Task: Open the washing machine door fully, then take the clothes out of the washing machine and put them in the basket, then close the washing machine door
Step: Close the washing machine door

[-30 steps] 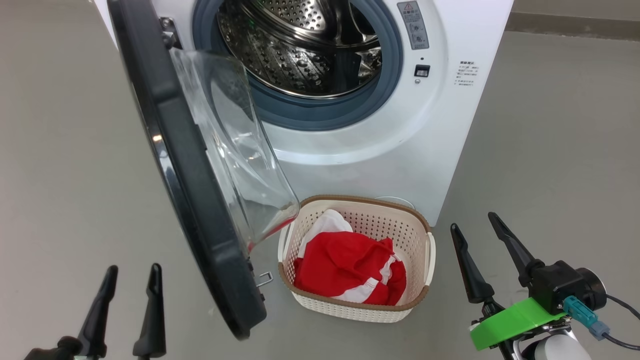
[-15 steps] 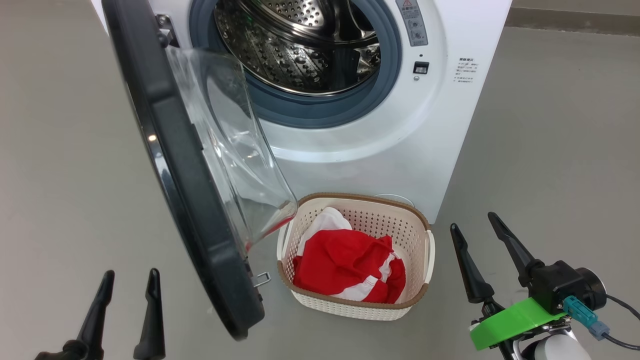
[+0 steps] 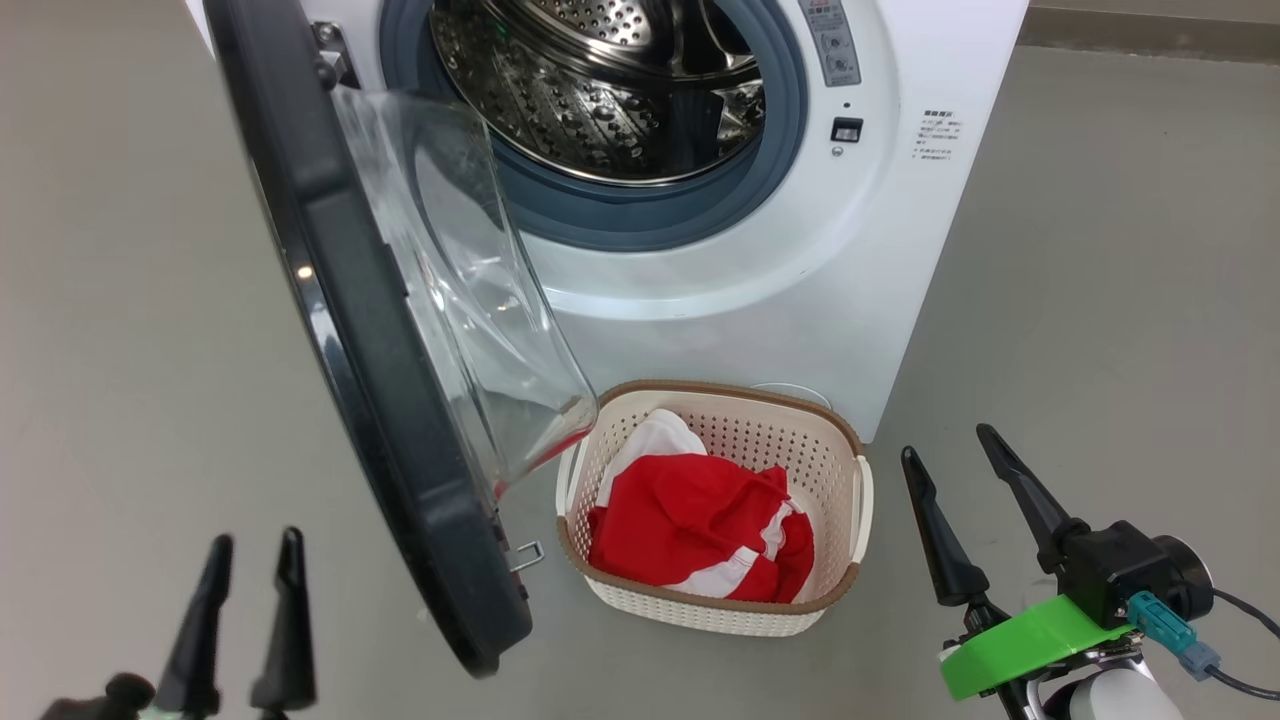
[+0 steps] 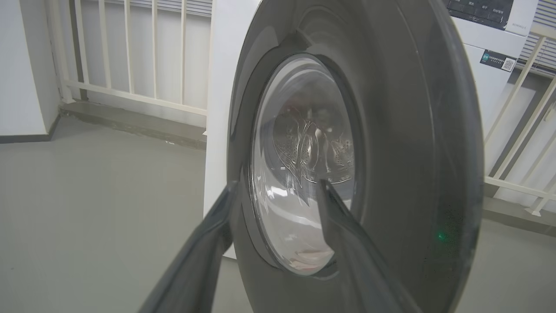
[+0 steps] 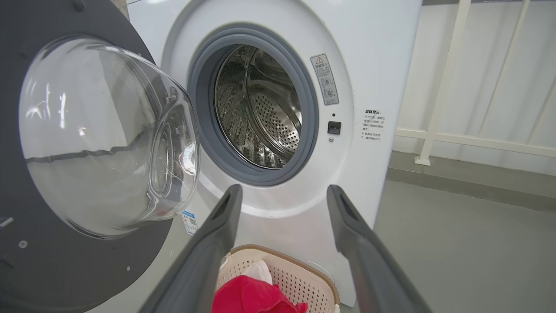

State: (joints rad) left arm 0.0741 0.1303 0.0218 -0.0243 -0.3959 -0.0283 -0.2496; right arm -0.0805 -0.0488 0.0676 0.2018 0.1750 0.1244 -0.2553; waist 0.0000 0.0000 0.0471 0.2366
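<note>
Bright, even light; soft shadows on the floor (image 3: 120, 300). White glare on the door (image 5: 108, 130) glass. The left wrist view is dimmer, slightly blurred.

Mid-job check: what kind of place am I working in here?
Most likely a laundry corner, perhaps on a balcony or utility area: a white front-loading washing machine, a basket of clothes on bare grey floor, and a white railing behind.
</note>
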